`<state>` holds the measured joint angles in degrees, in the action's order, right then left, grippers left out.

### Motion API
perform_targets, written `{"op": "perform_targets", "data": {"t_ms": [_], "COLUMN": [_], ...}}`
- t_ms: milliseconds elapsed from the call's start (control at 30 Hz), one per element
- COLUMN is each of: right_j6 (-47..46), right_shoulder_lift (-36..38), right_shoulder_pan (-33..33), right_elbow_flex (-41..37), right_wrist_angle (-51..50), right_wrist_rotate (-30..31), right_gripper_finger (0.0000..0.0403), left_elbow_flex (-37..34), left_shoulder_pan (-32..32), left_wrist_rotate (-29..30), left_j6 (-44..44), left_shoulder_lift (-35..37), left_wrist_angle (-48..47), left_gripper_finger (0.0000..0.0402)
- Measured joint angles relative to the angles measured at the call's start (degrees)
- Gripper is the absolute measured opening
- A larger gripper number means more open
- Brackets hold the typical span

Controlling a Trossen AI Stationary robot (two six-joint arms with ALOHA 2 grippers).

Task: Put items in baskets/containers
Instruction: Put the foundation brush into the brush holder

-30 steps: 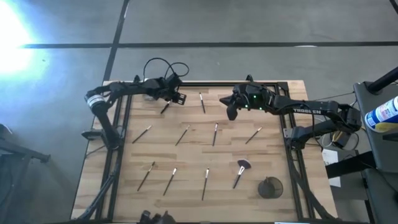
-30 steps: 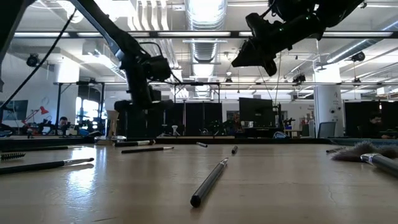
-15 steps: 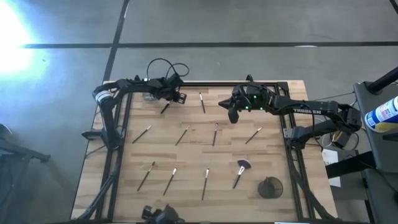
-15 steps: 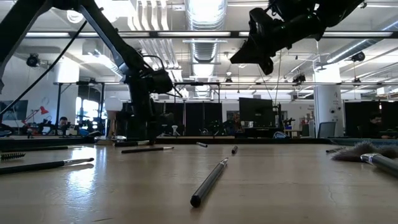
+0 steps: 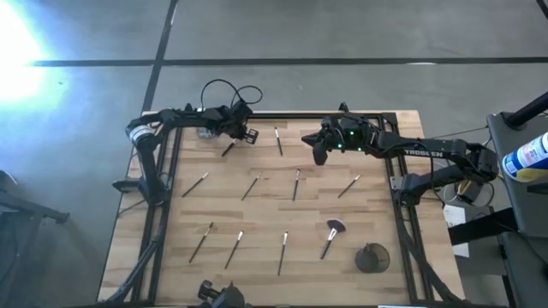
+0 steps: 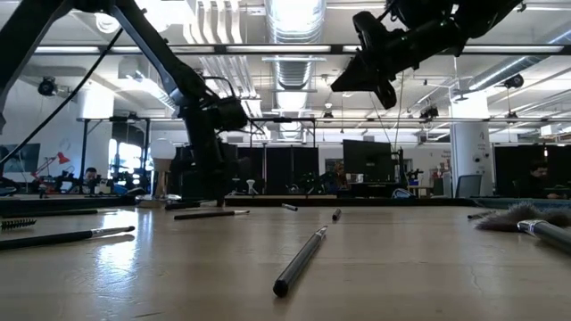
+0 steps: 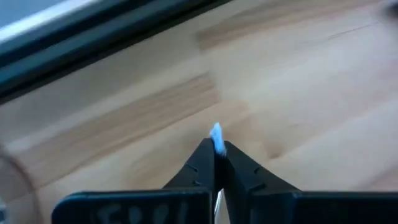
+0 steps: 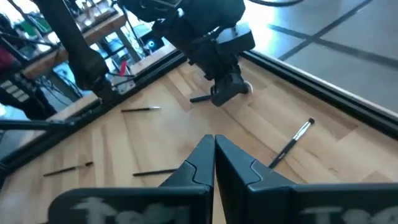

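Makeup brushes lay scattered across the wooden worktop (image 5: 377, 184): from above, nine thin ones, plus one fan-headed brush (image 5: 331, 237) beside the round dark cup (image 5: 372, 257). Left tool (image 5: 238, 138) pinched a thin brush (image 5: 228, 148) at the far edge. Right tool (image 5: 319, 156) hung pressed together.

Left wrist: fingers (image 7: 202, 167) clamped a pale brush tip (image 7: 216, 135).

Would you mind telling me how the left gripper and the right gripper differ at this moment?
The left gripper is shut on a thin brush, whose pale tip pokes out between its fingers; the right gripper is shut on nothing. The left gripper is down at the table near its far edge; the right gripper hangs well above it. Both have their fingers together.
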<state>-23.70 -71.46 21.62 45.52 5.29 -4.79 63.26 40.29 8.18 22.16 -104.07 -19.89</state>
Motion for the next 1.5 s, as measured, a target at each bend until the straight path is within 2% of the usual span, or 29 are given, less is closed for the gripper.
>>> {"op": "perform_targets", "data": {"t_ms": [167,267,367,533,667,833,1100,1300,1500], "right_j6": [2.53,4.02,7.32,7.48,2.62,-0.67,-3.56,-3.57,-3.74], "right_shoulder_lift": [2.72,5.43,8.26,10.36,10.6,11.24,12.26,10.98,5.36], "right_shoulder_pan": [0.05,0.74,1.28,2.19,2.22,2.01,1.89,0.79,-1.68], "right_elbow_flex": [-0.02,-0.04,-0.7,-1.09,-1.09,-1.09,-0.67,3.14,8.7], "right_wrist_angle": [-0.58,-0.83,-1.19,-1.6,-1.21,3.24,9.96,10.57,10.01], "right_wrist_rotate": [-0.07,-4.63,-9.84,-17.71,-17.19,-19.91,-21.64,-25.25,-25.24], "right_gripper_finger": [0.0008,0.0008,0.0008,0.0008,0.0008,0.0015,0.0083,0.0136,0.0162], "left_elbow_flex": [0.02,-0.04,-1.0,-2.01,-2.32,-2.22,-1.89,-0.74,-0.2], "left_shoulder_pan": [-0.58,-2.32,-5.38,-13.57,-19.25,-24.5,-29.75,-30.04,-29.7], "left_wrist_rotate": [-0.15,-0.79,-1.53,-3.18,-3.07,-2.93,-2.77,-3.61,-8.77], "left_j6": [1.42,4.25,4.56,8.56,9.1,9.37,10.7,10.96,10.77], "left_shoulder_lift": [6.23,11.88,17.4,23.04,23.69,23.02,22.14,22.14,22.14], "left_wrist_angle": [0.4,2.28,11.14,31.95,43.38,48.88,58.83,59.12,59.2], "left_gripper_finger": [0.0005,0.0004,0.0004,0.0005,0.0005,0.0005,0.0005,0.0005,0.0005]}}
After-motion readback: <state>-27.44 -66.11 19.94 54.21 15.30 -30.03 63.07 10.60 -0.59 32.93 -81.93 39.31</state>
